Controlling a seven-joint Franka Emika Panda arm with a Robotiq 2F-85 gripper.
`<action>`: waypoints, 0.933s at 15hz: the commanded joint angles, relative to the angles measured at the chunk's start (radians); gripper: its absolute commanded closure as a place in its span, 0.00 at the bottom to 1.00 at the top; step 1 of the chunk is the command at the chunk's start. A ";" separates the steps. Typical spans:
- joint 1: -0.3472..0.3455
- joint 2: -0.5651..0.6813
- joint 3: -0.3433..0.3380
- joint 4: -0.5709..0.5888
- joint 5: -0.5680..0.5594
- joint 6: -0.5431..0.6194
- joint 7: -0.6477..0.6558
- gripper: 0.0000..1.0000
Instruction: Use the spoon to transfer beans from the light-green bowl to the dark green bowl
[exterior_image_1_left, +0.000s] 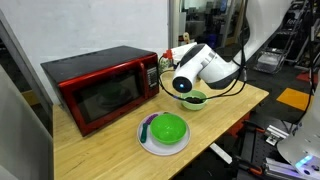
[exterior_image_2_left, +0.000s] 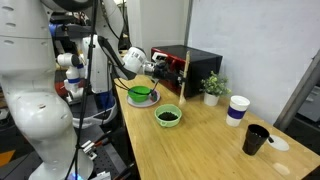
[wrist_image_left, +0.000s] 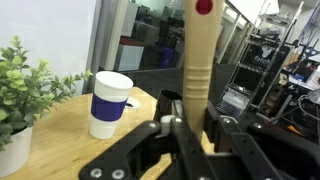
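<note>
My gripper (wrist_image_left: 195, 112) is shut on the wooden spoon (wrist_image_left: 200, 55), gripping its pale handle, which stands upright and has a red dot at the top. In an exterior view the gripper (exterior_image_2_left: 170, 69) hangs above the table behind the bowls, with the spoon (exterior_image_2_left: 183, 82) vertical. The light-green bowl (exterior_image_2_left: 168, 124) holds dark beans (exterior_image_2_left: 168, 116). It also shows under the gripper in an exterior view (exterior_image_1_left: 193, 103). The dark green bowl (exterior_image_1_left: 168, 128) sits on a white plate (exterior_image_1_left: 150, 143) and also shows in the other exterior view (exterior_image_2_left: 140, 95). The spoon's scoop shows near the table in an exterior view.
A red microwave (exterior_image_1_left: 100, 88) stands at the back of the wooden table (exterior_image_1_left: 90, 150). A potted plant (exterior_image_2_left: 211, 90), a white cup with a blue sleeve (exterior_image_2_left: 236, 110) and a black cup (exterior_image_2_left: 256, 139) stand along the table. The plant (wrist_image_left: 20, 100) and cup (wrist_image_left: 108, 103) show in the wrist view.
</note>
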 joint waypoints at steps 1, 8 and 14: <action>0.022 0.025 0.022 0.000 -0.010 -0.039 0.045 0.94; 0.028 0.023 0.032 -0.009 -0.011 -0.026 0.075 0.94; 0.025 0.023 0.033 -0.001 0.001 -0.016 0.059 0.78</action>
